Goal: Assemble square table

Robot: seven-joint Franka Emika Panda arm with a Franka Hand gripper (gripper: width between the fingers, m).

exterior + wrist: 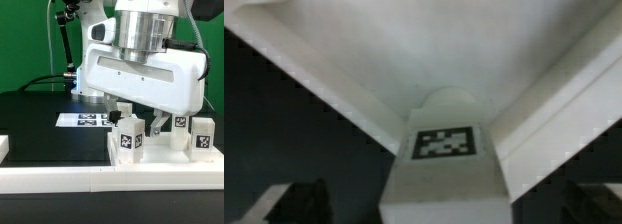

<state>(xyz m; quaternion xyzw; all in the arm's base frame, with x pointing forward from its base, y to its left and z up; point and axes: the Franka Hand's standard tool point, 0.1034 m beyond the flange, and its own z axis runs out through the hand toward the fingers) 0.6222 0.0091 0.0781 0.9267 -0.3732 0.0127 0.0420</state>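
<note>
A: Four small white legs stand up inside the white top (150,158). Two legs are near the exterior view's middle, two at its right.

B: Where is the top?

A: On the black worktop (40,115), close to the white rail (100,180). The marker board (85,120) lies flat behind it.

B: And the end effector (157,125)?

A: It hangs low over the top, between the legs. Its fingertips (295,205) are dark and spread apart. A tagged leg (446,160) stands right between them, but I cannot tell if they touch it.
</note>
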